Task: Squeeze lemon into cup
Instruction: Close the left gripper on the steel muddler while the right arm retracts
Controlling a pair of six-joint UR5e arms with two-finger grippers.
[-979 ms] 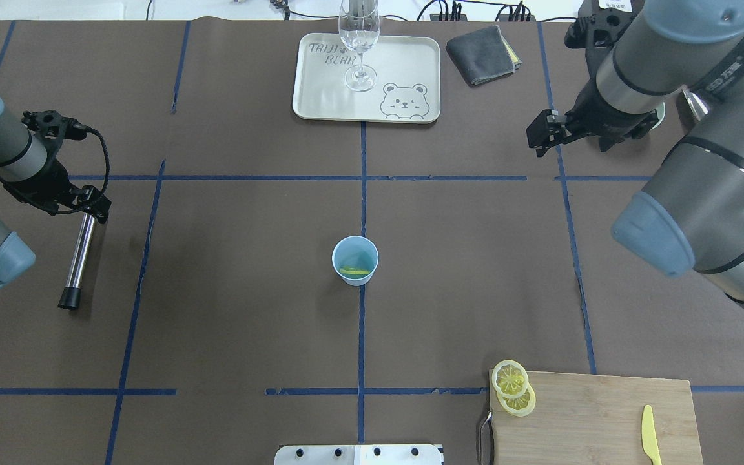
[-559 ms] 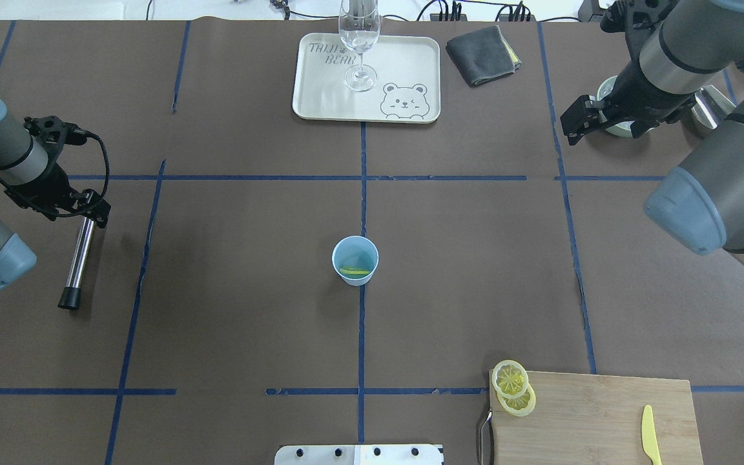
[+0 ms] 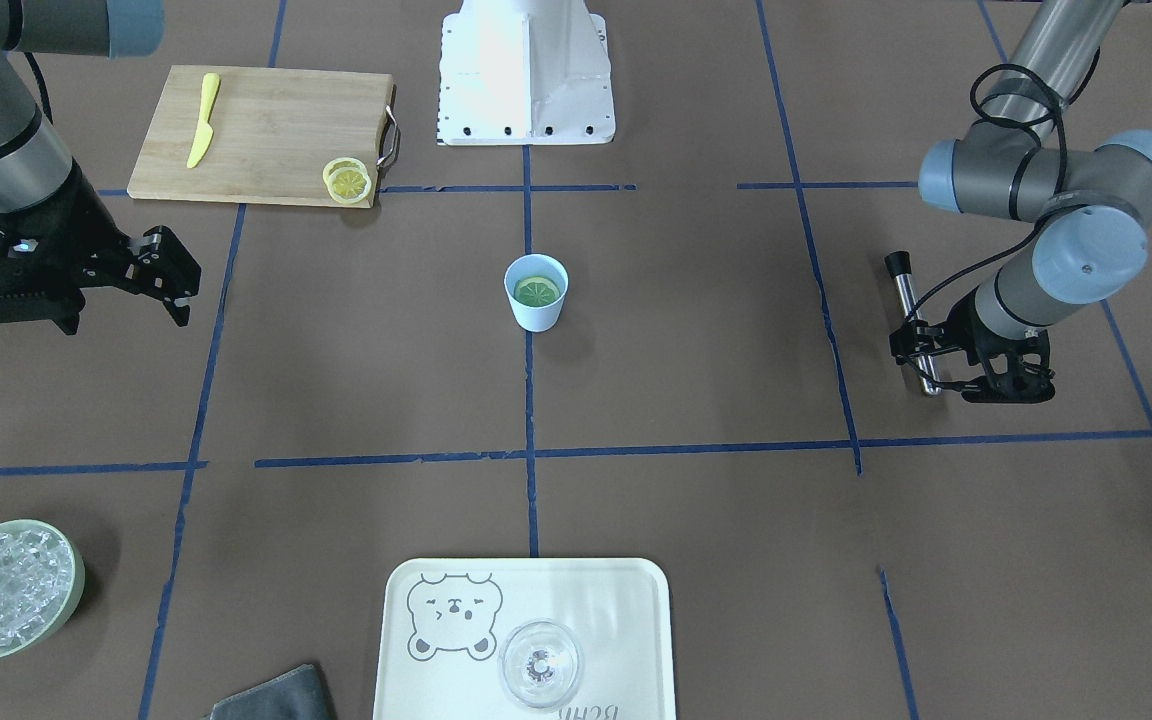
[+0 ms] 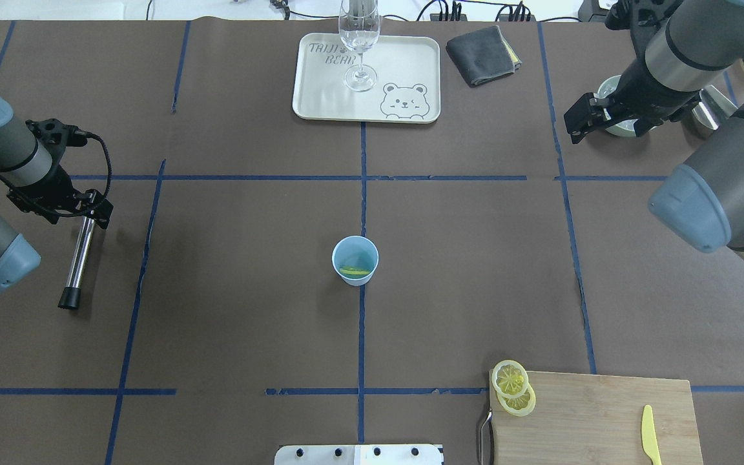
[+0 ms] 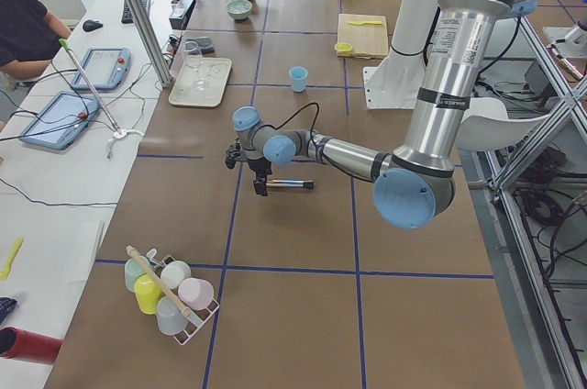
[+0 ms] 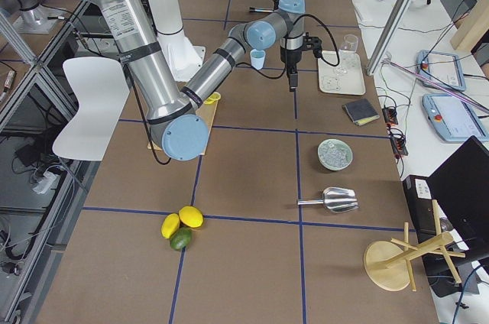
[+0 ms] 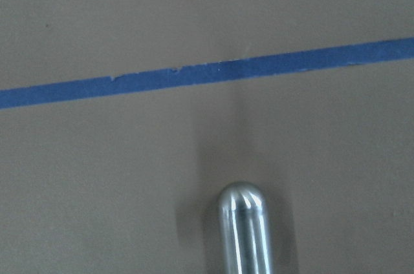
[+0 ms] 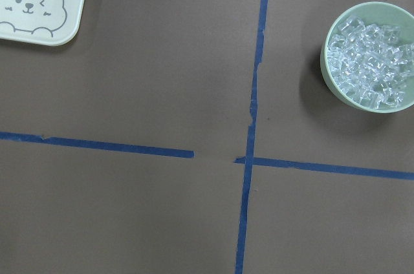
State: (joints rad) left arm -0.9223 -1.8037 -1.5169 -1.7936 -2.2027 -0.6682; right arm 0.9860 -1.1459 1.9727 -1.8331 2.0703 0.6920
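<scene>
The light-blue cup point(image 4: 354, 259) point(image 3: 536, 292) stands upright at the table's centre. A lime slice point(image 3: 537, 292) point(image 4: 354, 271) leans on edge inside it. Two lemon slices point(image 4: 513, 386) overlap on the corner of the cutting board. My right gripper point(image 4: 575, 126) point(image 3: 171, 275) hangs open and holds nothing, far from the cup near the table's far right. My left gripper point(image 4: 95, 210) point(image 3: 921, 350) sits low over one end of a steel rod point(image 4: 79, 258) point(image 7: 240, 229) lying on the table. Its jaws are open, not closed on the rod.
A cream tray point(image 4: 411, 64) with a clear glass point(image 4: 359, 39) sits at the far centre, a grey cloth point(image 4: 483, 55) beside it. The green bowl of ice point(image 3: 6, 588) point(image 8: 370, 57) is under my right arm. The wooden board point(image 4: 598, 413) carries a yellow knife point(image 4: 650, 436).
My right arm is still at the far right, away from the table's middle. The left arm shifted slightly over the rod. Cup, lime slice and rod stayed put.
</scene>
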